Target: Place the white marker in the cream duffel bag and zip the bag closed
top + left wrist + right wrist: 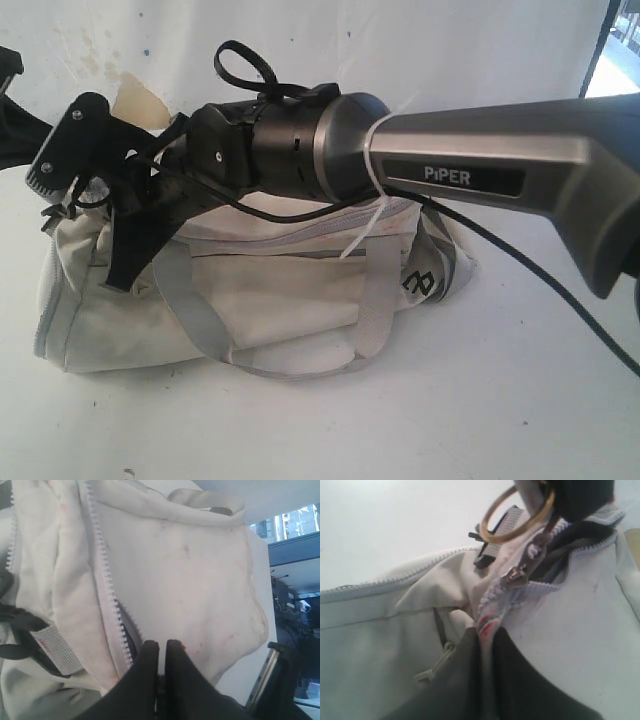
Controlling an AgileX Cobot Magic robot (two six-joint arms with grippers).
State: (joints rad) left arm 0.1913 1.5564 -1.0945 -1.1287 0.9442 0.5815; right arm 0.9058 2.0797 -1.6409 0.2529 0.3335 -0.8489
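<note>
The left gripper [161, 649] is holding its jaws shut above the cream duffel bag [190, 580], with a line of zipper teeth [107, 585] running just beside the fingertips. Whether fabric is caught there cannot be told. The bag is lying on a white table [400, 420]. The right gripper [487, 636], reaching across on its grey arm [480, 150], is pinching stained bag fabric between narrow jaws, a zipper pull [517, 575] and a brass ring [517, 512] just beyond them.
</note>
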